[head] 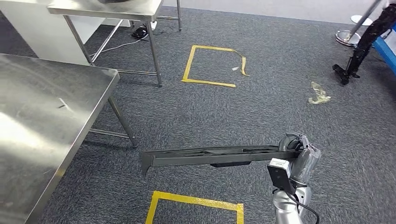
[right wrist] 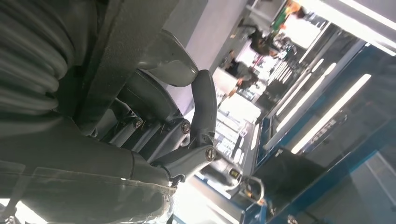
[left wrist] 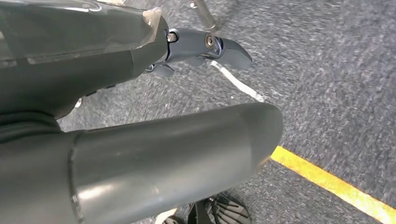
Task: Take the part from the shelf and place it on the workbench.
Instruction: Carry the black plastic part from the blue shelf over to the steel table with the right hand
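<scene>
A long, flat black part (head: 205, 156) hangs level above the grey carpet, stretching leftward from my right hand (head: 294, 144), which grips its right end. In the right wrist view the dark fingers (right wrist: 203, 107) curl around the part's edge (right wrist: 126, 37). The steel workbench (head: 42, 107) stands at the left, its top bare apart from a small mark. The part's free end is short of the bench's near leg. My left hand (left wrist: 140, 140) hangs over the carpet, thumb and fingers apart, holding nothing.
A second steel table (head: 107, 8) stands at the back left with cables (head: 140, 32) under it. Yellow tape squares (head: 210, 65) (head: 196, 203) mark the carpet. A crumpled plastic scrap (head: 319, 93) and a black stand (head: 355, 60) lie at the right.
</scene>
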Robot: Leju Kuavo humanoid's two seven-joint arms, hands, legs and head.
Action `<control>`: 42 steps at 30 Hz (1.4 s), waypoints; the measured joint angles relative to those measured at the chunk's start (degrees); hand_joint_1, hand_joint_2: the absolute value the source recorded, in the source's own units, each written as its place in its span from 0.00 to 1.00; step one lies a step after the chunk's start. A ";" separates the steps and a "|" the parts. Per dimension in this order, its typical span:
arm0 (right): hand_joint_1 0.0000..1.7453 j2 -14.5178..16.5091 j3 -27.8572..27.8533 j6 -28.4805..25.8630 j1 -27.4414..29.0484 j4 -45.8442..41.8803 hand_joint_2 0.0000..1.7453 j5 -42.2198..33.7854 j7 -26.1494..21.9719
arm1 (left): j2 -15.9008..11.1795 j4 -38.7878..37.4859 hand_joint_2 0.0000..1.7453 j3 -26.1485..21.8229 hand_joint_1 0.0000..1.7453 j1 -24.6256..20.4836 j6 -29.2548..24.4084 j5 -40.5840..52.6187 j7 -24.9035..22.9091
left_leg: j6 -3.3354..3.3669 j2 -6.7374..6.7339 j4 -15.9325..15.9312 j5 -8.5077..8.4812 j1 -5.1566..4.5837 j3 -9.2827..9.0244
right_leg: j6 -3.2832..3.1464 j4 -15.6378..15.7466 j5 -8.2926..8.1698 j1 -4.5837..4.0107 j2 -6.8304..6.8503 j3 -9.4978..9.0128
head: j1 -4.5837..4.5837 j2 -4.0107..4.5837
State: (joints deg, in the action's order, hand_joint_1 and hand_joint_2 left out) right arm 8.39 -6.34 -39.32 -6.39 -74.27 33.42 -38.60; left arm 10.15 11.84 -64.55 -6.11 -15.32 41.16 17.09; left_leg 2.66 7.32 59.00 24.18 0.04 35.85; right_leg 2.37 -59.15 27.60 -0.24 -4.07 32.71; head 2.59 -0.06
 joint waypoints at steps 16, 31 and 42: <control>1.00 0.49 -0.34 0.00 0.68 -0.58 1.00 0.25 0.00 | 0.01 -0.01 0.00 -0.43 0.00 0.07 0.29 0.44 0.49 | -2.81 -11.06 0.32 1.27 0.98 -0.36 | -0.85 1.51 0.22 0.37 10.37 -1.80 | -0.39 0.01; 1.00 0.42 -0.34 0.00 2.09 -1.60 1.00 -0.19 0.00 | 0.35 0.02 0.00 -0.45 0.00 0.10 0.18 0.46 0.79 | -0.51 -0.06 0.06 0.01 0.44 0.06 | 0.97 0.41 0.62 1.16 -0.22 -1.01 | -0.19 0.00; 1.00 0.65 -0.43 0.00 2.65 -2.51 1.00 0.63 0.30 | 0.28 0.01 0.00 -0.46 0.00 0.27 0.19 0.58 0.84 | -2.89 -7.19 14.26 6.05 0.70 7.09 | -2.12 1.35 -0.11 0.98 7.85 -1.43 | -0.78 0.01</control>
State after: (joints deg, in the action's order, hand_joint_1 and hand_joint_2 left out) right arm 9.04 -6.78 -39.32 -3.74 -76.78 34.06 -38.30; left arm 10.43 11.85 -65.01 -5.84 -15.12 41.74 17.93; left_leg -0.23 0.13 73.26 30.22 0.74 42.94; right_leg 0.26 -57.80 27.49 0.74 3.78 31.28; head 1.81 -0.05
